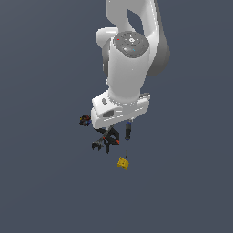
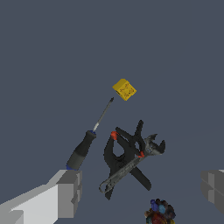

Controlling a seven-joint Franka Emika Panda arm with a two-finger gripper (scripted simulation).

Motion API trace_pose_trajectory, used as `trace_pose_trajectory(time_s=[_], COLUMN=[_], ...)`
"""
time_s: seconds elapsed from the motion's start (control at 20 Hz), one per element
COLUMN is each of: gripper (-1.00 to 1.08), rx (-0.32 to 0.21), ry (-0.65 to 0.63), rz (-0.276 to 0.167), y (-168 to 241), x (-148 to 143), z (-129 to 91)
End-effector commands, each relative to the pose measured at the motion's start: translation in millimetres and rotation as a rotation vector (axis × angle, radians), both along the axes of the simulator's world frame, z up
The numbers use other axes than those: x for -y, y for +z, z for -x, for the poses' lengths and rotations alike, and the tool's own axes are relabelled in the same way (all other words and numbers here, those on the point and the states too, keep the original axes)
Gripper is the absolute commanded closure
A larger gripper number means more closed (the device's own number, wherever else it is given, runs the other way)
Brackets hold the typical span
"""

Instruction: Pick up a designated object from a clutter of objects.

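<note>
**Claw hanging wide above the clutter**

The claw (image 2: 139, 192) is standing wide open and is holding nothing; its two fingers (image 2: 65, 192) are showing far apart in the wrist view. The yellow block (image 1: 123, 163) is lying on the dark desk (image 1: 45, 182), just beside the tip of the screwdriver (image 1: 128, 136). The black clamp (image 1: 104, 140) and the multicoloured lump (image 1: 84, 119) are lying near.
</note>
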State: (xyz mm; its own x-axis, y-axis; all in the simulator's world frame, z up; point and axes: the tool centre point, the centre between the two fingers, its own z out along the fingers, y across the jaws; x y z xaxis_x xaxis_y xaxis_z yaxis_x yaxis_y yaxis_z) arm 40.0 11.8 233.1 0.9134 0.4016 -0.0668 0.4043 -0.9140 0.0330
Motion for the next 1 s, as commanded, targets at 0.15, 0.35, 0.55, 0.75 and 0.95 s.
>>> trace_pose_trajectory(time_s=[0.15, 0.35, 0.55, 0.75, 0.95], gripper=[-0.92, -0.92, -0.92, -0.92, -0.92], rx=[0.0, 0.001, 0.003, 0.007, 0.012], ry=[0.16, 0.274, 0.388, 0.5, 0.596], rz=[-0.007, -0.016, -0.026, -0.039, -0.051], y=[-30, -53, -77, -102, -124], x=[-4, -7, -10, -13, -16], z=[-23, -38, -52, -64, -74])
